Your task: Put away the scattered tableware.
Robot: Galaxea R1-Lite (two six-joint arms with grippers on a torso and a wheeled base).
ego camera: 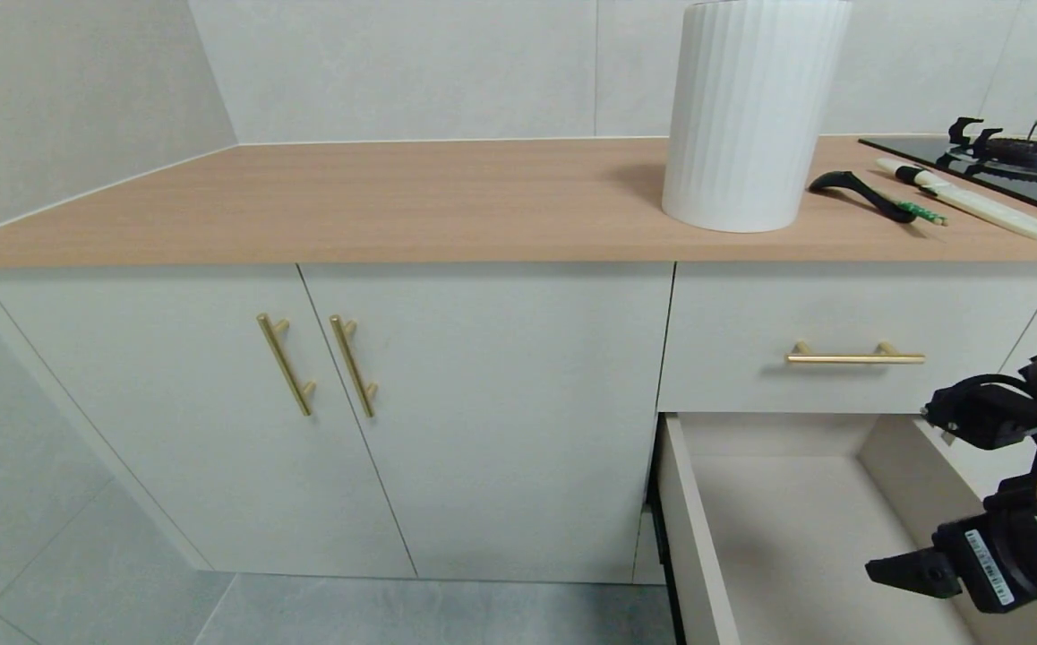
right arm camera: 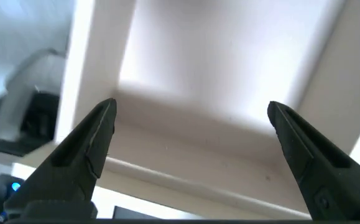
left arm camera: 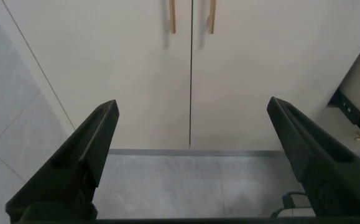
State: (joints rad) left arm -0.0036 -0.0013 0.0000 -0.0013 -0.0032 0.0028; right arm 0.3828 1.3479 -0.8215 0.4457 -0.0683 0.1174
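– On the bench [ego camera: 393,197], which tableware lies loose?
– Black-handled utensil [ego camera: 859,193] and cream knife [ego camera: 966,199], just beside each other, between white ribbed canister [ego camera: 747,116] and hob [ego camera: 1011,161].
– Fingers?
– Right gripper [right arm camera: 190,106]: spread wide, nothing held, above open drawer [ego camera: 684,511]. Left gripper [left arm camera: 192,104]: likewise spread, facing cupboard doors [left arm camera: 260,74].

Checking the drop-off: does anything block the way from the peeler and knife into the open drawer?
Nothing fixed: the peeler and knife lie on the counter above the open drawer; only the open right gripper hangs over it.
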